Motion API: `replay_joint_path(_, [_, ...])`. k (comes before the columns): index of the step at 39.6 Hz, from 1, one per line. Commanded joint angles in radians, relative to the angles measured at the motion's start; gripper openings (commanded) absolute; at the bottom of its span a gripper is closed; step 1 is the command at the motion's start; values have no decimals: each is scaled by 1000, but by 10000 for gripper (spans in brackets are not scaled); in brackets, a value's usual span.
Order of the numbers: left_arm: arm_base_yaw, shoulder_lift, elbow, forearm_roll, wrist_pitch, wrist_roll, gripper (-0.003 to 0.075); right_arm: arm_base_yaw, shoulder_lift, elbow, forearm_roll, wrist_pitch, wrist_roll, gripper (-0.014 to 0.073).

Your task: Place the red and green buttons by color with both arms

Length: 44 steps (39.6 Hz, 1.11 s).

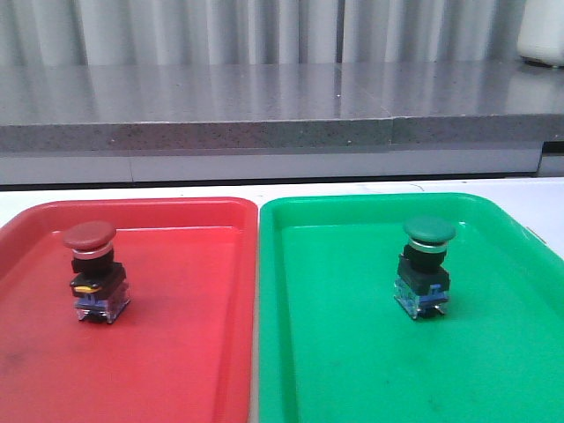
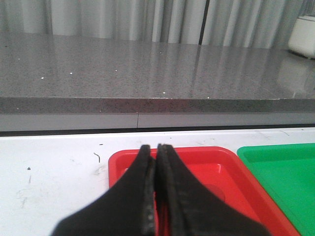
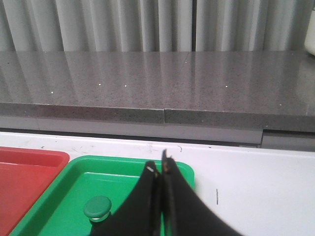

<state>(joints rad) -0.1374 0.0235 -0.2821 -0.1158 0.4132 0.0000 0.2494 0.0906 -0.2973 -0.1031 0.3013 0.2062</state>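
Observation:
The red button (image 1: 91, 270) stands upright in the red tray (image 1: 176, 352), toward the back, about midway across. The green button (image 1: 426, 266) stands upright in the green tray (image 1: 352, 352), toward the back, about midway across; its cap also shows in the right wrist view (image 3: 97, 207). Neither arm appears in the front view. My left gripper (image 2: 157, 148) is shut and empty, above the red tray (image 2: 216, 160). My right gripper (image 3: 160, 164) is shut and empty, above the green tray (image 3: 74, 182), apart from the green button.
The two trays sit side by side on a white table (image 1: 546, 189). A grey stone ledge (image 1: 264, 106) runs along the back, with a white container (image 1: 539, 31) at its far right and a curtain behind.

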Motion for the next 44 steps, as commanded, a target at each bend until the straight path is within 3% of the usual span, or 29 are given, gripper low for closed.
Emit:
replay_joint_path(1, [31, -31, 23, -13, -110, -22, -20, -5, 9, -25, -14, -87, 2, -117])
replay_joint_path(8, [125, -47, 167, 5, -220, -69, -20, -5, 9, -25, -14, -84, 2, -117])
replay_joint_path(15, [149, -47, 315, 35, -369, -69, -20, -5, 9, -25, -14, -79, 2, -117])
replay_joint_path(18, [149, -47, 303, 35, -285, -69, -20, -5, 9, -25, -14, -79, 2, -117])
replay_joint_path(44, [149, -45, 310, 35, -275, -69, -20, -5, 9, -25, -14, -79, 2, -117])
